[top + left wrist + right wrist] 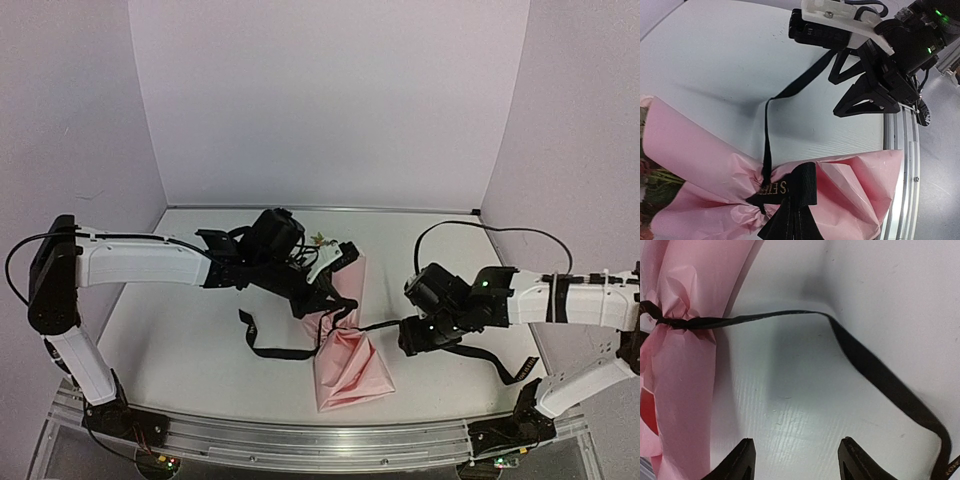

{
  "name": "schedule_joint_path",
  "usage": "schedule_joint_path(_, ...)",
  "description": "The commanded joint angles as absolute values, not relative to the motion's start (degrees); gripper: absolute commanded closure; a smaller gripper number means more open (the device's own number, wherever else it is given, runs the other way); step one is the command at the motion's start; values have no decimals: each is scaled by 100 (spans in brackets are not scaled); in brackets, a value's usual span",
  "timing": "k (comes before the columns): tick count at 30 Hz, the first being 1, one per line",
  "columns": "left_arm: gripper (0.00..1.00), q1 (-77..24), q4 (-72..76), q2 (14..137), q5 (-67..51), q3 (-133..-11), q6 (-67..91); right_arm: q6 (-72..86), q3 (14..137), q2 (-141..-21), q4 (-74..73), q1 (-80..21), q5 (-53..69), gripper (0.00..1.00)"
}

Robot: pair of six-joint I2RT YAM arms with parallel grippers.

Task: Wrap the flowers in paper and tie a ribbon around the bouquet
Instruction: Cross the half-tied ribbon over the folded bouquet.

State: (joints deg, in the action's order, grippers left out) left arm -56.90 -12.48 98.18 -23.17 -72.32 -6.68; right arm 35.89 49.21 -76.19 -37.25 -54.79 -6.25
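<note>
White surface (190, 330) carries pink bouquet (350, 370) at centre. Left tool (789, 220) clenched on black ribbon (767, 145) at its waist. Right tool (797, 447) released, jaws apart near the ribbon's tail.

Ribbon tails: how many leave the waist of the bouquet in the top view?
2. The left tail lies left of the bouquet; the right tail runs right, past the right pincer. The left arm may hide more.
</note>
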Motion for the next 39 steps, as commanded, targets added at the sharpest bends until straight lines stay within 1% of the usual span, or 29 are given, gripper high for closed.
schedule_joint_path(1, 100, -5651, -883, 9724, -2921, -6989, -465, 4363, 4829, -8002, -2656, -5825, -339, 44)
schedule_joint_path(7, 100, -5652, -848, 9690, -3254, -6888, -523, 4849, 5159, -8768, -1898, -6059, -191, 46)
schedule_joint_path(11, 100, -5650, -690, 9616, -3362, -6819, -600, 4879, 4940, -8601, -1804, -6074, -544, 47)
schedule_joint_path(14, 100, -5651, -851, 9831, -3606, -7023, -730, 4667, 4704, -7857, -2665, -5988, -1493, 40)
schedule_joint_path(17, 100, -5672, -898, 10070, -3691, -7203, -915, 4415, 4669, -7199, -3715, -5725, -2038, 34)
schedule_joint_path(20, 100, -5669, -1135, 10418, -3692, -7594, -1131, 4732, 4412, -6826, -4379, -5219, -2137, 31)
schedule_joint_path(22, 100, -5668, -1270, 10629, -3668, -7824, -1275, 5232, 4092, -6590, -4488, -4880, -2119, 29)
schedule_joint_path(26, 100, -5669, -1509, 11095, -3673, -8305, -1509, 6204, 3661, -6320, -4666, -4575, -2434, 22)
schedule_joint_path(32, 100, -5683, -1789, 11608, -4024, -8663, -1723, 7157, 3368, -6366, -4710, -4142, -2427, 19)
schedule_joint_path(39, 100, -5846, -1931, 11936, -4196, -8680, -1758, 7912, 3008, -6273, -4755, -3668, -2618, 15)
